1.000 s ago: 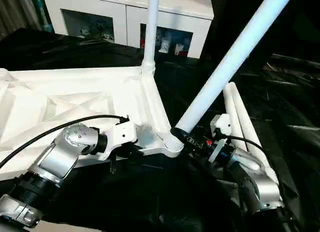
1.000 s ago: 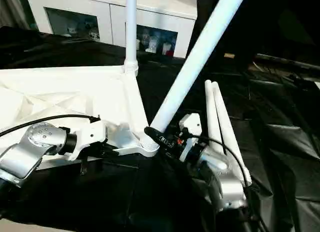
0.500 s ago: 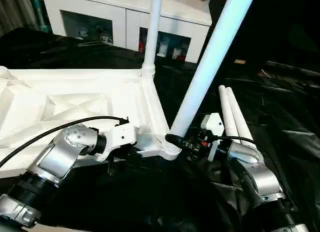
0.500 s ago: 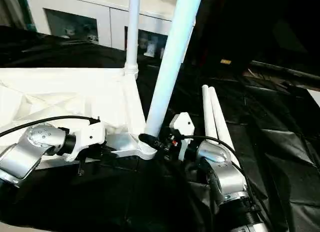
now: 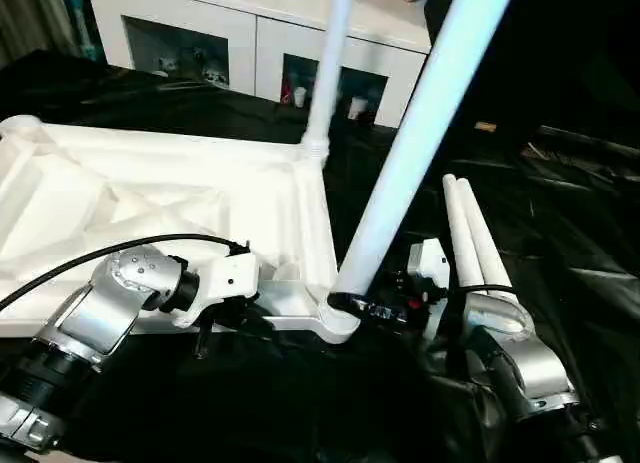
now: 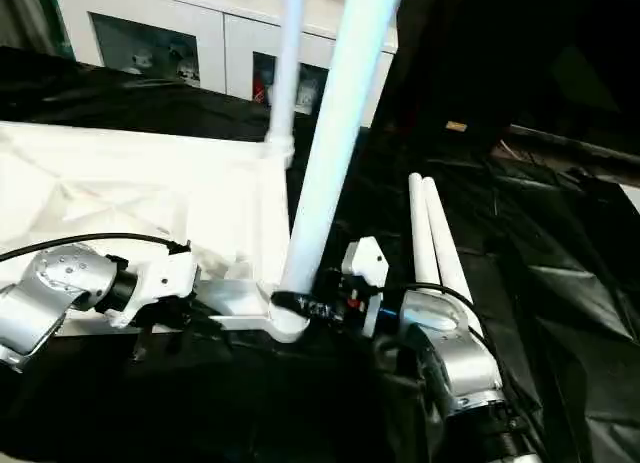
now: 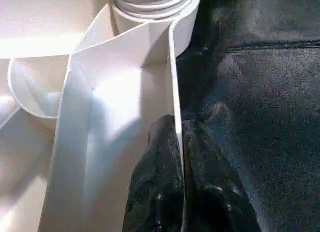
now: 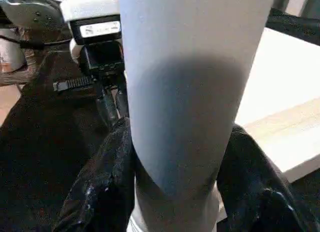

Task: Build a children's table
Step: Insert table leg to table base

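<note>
Right gripper (image 5: pixel 352 307) clamps the tilted leg (image 5: pixel 415 143) at the near-right socket; left gripper (image 7: pixel 179 142) pinches the tabletop (image 5: pixel 150 198) rim. Leaning, the leg may jam crooked.

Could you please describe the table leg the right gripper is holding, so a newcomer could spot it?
On the black-draped work table lies the upturned white plastic tabletop. At its nearest corner socket, a long white tubular leg leans, clasped low by the right gripper; the far leg stands upright, two spare legs lie flat.

table top (image 5: pixel 180 198): white, ribbed
legs (image 5: pixel 420 133): white
counter (image 5: pixel 560 213): black drape
cabinet (image 5: pixel 250 43): white
forearms (image 5: pixel 100 313): silver
claw fingers (image 8: pixel 105 192): black
</note>
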`<state>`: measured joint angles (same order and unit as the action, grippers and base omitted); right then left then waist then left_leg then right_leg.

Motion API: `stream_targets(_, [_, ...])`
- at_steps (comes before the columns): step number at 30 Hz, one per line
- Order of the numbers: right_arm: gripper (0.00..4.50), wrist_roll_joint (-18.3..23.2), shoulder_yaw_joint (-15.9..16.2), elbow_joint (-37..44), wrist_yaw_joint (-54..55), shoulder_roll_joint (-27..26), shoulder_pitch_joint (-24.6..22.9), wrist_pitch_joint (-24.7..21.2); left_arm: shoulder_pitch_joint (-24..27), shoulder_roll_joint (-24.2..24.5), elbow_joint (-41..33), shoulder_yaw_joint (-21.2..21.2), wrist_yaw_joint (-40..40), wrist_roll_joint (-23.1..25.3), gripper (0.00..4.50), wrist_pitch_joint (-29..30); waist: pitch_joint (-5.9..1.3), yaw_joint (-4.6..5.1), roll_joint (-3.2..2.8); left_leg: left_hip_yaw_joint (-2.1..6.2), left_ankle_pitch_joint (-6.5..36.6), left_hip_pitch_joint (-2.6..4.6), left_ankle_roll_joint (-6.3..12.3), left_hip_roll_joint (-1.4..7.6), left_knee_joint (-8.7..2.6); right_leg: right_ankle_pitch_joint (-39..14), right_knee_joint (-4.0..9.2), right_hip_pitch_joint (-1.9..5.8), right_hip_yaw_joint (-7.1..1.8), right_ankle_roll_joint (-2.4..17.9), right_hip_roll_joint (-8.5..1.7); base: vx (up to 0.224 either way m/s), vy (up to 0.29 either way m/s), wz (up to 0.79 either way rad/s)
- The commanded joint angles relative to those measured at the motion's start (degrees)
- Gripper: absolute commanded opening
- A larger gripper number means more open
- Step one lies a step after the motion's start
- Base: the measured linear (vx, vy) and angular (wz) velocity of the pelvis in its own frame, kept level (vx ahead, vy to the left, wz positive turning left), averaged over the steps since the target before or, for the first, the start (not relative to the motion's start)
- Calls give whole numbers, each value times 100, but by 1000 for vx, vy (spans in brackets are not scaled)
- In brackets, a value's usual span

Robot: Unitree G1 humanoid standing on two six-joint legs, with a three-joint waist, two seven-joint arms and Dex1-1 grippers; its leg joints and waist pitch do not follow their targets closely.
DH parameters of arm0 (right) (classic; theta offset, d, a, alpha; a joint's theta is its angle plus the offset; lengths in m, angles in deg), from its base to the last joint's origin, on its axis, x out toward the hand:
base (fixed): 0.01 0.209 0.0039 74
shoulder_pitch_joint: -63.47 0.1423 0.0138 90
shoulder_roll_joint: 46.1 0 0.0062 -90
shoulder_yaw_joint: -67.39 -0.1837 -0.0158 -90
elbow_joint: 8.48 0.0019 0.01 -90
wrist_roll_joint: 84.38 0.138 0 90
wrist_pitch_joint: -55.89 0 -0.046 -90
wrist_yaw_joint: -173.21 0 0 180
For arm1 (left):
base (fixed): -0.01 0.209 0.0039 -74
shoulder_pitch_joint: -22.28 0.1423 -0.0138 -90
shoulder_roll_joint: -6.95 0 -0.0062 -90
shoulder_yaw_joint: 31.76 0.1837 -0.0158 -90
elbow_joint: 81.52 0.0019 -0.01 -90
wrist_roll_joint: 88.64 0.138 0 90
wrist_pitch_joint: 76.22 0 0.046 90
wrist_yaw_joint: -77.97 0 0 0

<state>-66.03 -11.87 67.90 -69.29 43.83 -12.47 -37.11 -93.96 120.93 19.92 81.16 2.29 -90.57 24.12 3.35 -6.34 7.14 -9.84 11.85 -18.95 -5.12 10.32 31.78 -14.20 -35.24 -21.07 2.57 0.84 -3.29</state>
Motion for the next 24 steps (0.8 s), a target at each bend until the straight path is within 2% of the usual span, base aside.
stream_targets(1, [184, -417, 640, -613, -185, 47, -360, -319, -75, -126, 61, 131, -62, 37, 0, -132, -124, 3, -130, 83, 668, 27, 296, 341, -394, -150, 381, 133, -302, 1244, -512, 0, 0, 0])
stream_targets(3, [184, -455, 598, -693, -112, 8, -322, -289, -73, -140, 80, 103, -12, 53, 0, -115, -117, 0, -134, 86, 780, 28, 255, 346, -404, -352, 400, 130, -309, 1222, -524, 0, 0, 0])
stream_targets(4, [184, -495, 547, -788, 0, -40, -283, -258, -75, -160, 108, 84, 64, 84, 0, -111, -103, -1, -110, 95, 963, 25, 193, 355, -424, -704, 434, 130, -316, 1161, -535, 0, 0, 0])
stream_targets(6, [184, -574, 291, -1189, 548, -246, -92, -192, -81, -251, 164, -2, 364, 170, 0, 49, -93, 3, -124, 106, 1068, 26, 152, 357, -441, -947, 452, 113, -324, 1118, -546, 0, 0, 0])
stream_targets(8, [184, -577, 277, -1211, 579, -256, -81, -191, -81, -256, 165, -7, 380, 174, 0, 60, -52, 26, -113, 122, 1323, 18, 63, 354, -477, -1465, 497, 94, -334, 1038, -551, 0, 0, 0])
stream_targets(9, [184, -590, 213, -1312, 726, -306, -30, -167, -83, -284, 168, -35, 448, 176, 0, 113, -60, 23, -116, 141, 1461, 25, 9, 362, -481, -1847, 526, 98, -340, 942, -581, 0, 0, 0])
stream_targets(10, [184, -590, 102, -1478, 981, -399, 61, -174, -99, -333, 155, -71, 553, 172, 0, 281, -56, 29, -122, 145, 1560, 53, -26, 377, -486, -2036, 544, 66, -352, 889, -587, 0, 0, 0])
stream_targets(11, [184, -590, 76, -1519, 1051, -428, 88, -171, -107, -352, 148, -85, 579, 162, 0, 334, -43, 34, -129, 154, 1623, 47, -39, 372, -495, -2138, 553, 55, -350, 871, -585, 0, 0, 0])
stream_targets(12, [184, -591, -112, -1814, 1548, -636, 281, -146, -163, -493, 99, -189, 757, 88, 0, 716, -24, 53, -113, 176, 1735, 22, -80, 369, -516, -2426, 571, 59, -350, 817, -600, 0, 0, 0])
stream_targets(13, [184, -591, -112, -1814, 1548, -636, 281, -146, -163, -493, 99, -189, 757, 88, 0, 716, -31, 76, -121, 201, 1802, 16, -134, 365, -525, -2644, 587, 56, -344, 763, -612, 0, 0, 0])
stream_targets(14, [184, -642, -176, -1980, 1856, -744, 397, -129, -190, -566, 40, -239, 856, 67, 0, 903, -34, 85, -112, 215, 1774, -2, -143, 365, -533, -2663, 592, 75, -336, 720, -612, 0, 0, 0])
stream_targets(17, [184, -726, -366, -2557, 2743, -1172, 839, -51, -273, -780, -217, -307, 1256, 144, 0, 1630, -30, 197, -139, 241, 1876, -20, -263, 360, -561, -2610, 573, 54, -323, 750, -605, 0, 0, 0])
stream_targets(19, [184, -778, -458, -2869, 3237, -1367, 1075, 21, -306, -896, -339, -326, 1483, 225, 0, 1968, -38, 238, -142, 251, 1878, -16, -290, 349, -558, -2538, 576, 54, -319, 746, -591, 0, 0, 0])
stream_targets(20, [184, -806, -515, -3049, 3549, -1468, 1212, 40, -329, -976, -393, -341, 1623, 273, 0, 2162, -63, 245, -142, 240, 1818, 2, -294, 354, -548, -2377, 558, 56, -325, 772, -593, 0, 0, 0])
stream_targets(22, [184, -854, -688, -3532, 4493, -1717, 1580, 47, -411, -1258, -484, -399, 2067, 409, 0, 2735, -54, 286, -152, 216, 1676, 8, -307, 340, -536, -1895, 521, 34, -331, 884, -558, 0, 0, 0])
stream_targets(23, [184, -855, -690, -3537, 4503, -1719, 1584, 47, -412, -1261, -485, -400, 2072, 411, 0, 2741, -64, 299, -145, 200, 1630, 10, -300, 334, -522, -1778, 510, 32, -340, 897, -551, 0, 0, 0])
stream_targets(24, [184, -933, -803, -3862, 5144, -1876, 1821, 99, -464, -1479, -528, -410, 2385, 483, 0, 3091, -82, 288, -121, 180, 1457, 6, -262, 329, -504, -1513, 491, 54, -343, 913, -546, 0, 0, 0])
